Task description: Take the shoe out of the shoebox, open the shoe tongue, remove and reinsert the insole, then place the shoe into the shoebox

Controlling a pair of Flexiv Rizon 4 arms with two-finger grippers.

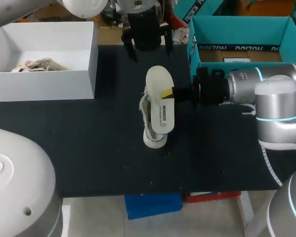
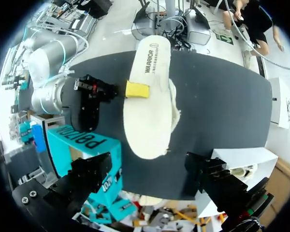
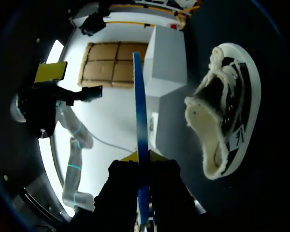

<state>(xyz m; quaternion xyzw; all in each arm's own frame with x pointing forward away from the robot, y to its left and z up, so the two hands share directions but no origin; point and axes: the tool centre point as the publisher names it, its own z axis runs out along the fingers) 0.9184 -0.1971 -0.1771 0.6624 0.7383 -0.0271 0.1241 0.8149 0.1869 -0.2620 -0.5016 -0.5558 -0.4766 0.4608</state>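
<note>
The right fingers are clamped on the insole by its edge, holding it over the shoe mid-table, with the teal shoebox at 2 o'clock. The left fingers, at 12 o'clock, stand apart. Such a thin edge grip could let the insole twist or slip, missing the shoe's opening.

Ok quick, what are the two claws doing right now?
Left gripper: open, holding nothing.
Right gripper: closed on the insole.
</note>
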